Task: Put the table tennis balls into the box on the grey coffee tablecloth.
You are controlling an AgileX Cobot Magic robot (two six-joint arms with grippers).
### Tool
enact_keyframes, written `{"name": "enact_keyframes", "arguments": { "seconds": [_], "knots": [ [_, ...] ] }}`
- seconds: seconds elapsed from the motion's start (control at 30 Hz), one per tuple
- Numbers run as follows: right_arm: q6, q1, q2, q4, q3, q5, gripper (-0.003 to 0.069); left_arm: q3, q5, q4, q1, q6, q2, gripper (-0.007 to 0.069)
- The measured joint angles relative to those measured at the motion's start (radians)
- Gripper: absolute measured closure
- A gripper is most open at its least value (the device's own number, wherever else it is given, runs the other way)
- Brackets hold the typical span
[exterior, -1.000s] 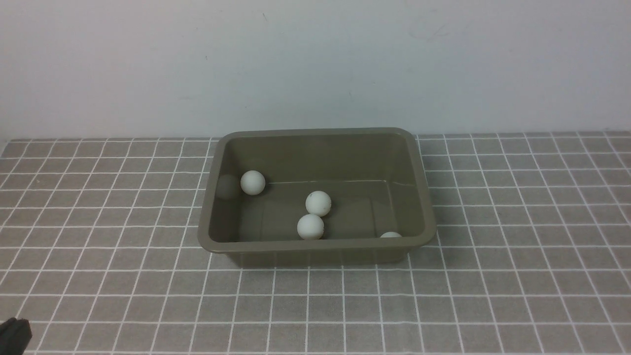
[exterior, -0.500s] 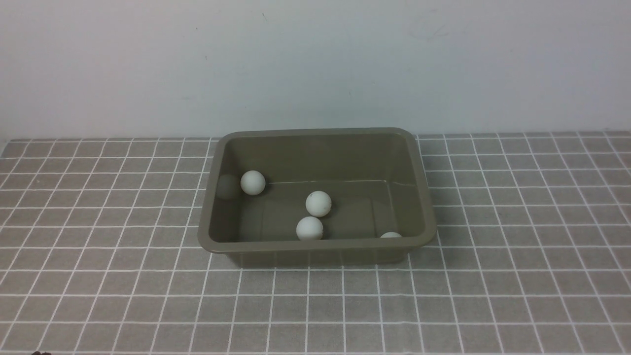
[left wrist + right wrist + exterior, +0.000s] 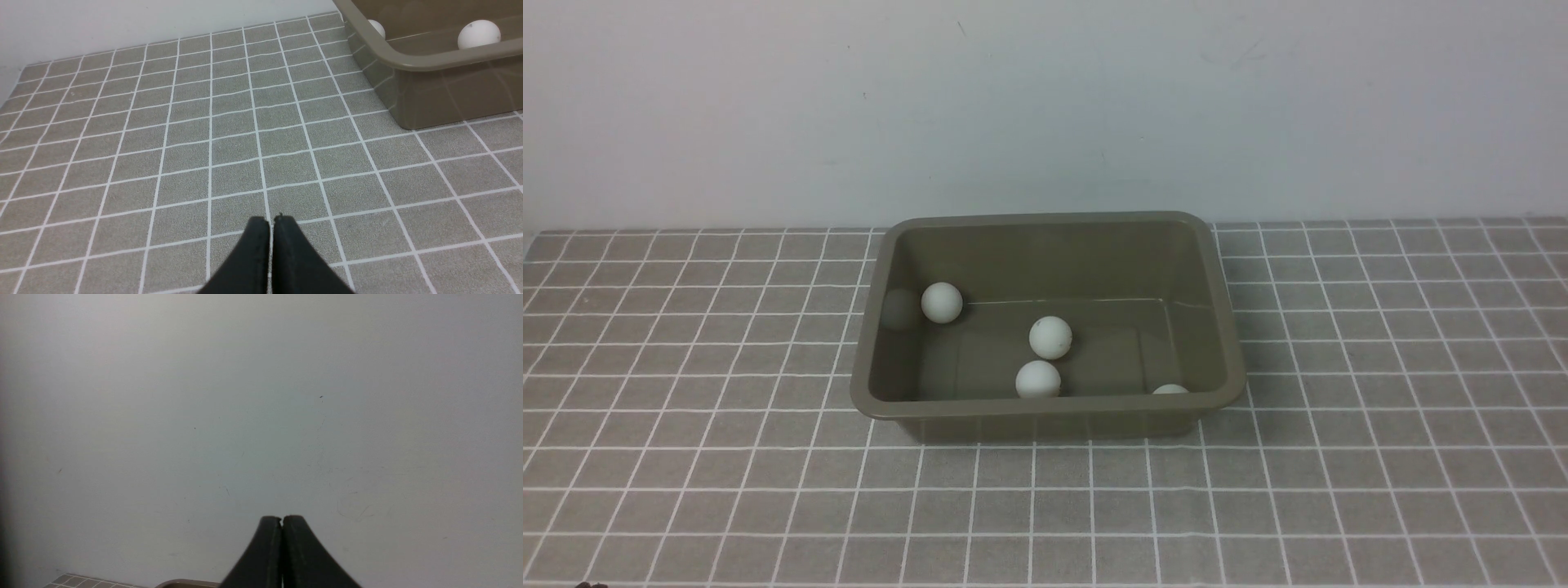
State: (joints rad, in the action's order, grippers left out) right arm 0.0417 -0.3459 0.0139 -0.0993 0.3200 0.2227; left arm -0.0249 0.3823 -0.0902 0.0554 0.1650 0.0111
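1. All four table tennis balls (image 3: 942, 302) (image 3: 1050, 337) (image 3: 1038, 380) (image 3: 1170, 389) lie inside the box (image 3: 1045, 405) on the grey coffee tablecloth (image 3: 686, 457).
2. The left tool (image 3: 271, 222) and right tool (image 3: 282, 521) are both closed and empty.
3. Little risk seems left: a knock against the box could send the light balls rolling.

The left gripper (image 3: 271, 220) hung low with its black fingers pressed together, empty. The right gripper (image 3: 282, 519) was raised, likewise closed and empty.
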Motion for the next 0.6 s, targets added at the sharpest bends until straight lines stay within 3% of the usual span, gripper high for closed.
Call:
{"name": "enact_keyframes", "arguments": {
  "seconds": [0.1, 0.27, 0.4, 0.6],
  "knots": [
    [-0.005, 0.019, 0.0, 0.043, -0.025, 0.02, 0.0669, 0.0, 0.0, 0.001, 0.0, 0.0, 0.0, 0.0629],
    [-0.021, 0.202, 0.0, 0.13, -0.204, 0.103, 0.0669, 0.0, 0.0, 0.002, 0.0, 0.0, 0.0, 0.0629],
    [-0.023, 0.29, -0.001, 0.16, -0.339, 0.165, 0.0669, 0.0, 0.001, 0.003, 0.0, 0.0, 0.0, 0.0629],
    [-0.025, 0.306, -0.001, 0.164, -0.339, 0.165, 0.0669, 0.0, 0.001, 0.003, 0.0, 0.0, 0.0, 0.0629]
  ]
}}
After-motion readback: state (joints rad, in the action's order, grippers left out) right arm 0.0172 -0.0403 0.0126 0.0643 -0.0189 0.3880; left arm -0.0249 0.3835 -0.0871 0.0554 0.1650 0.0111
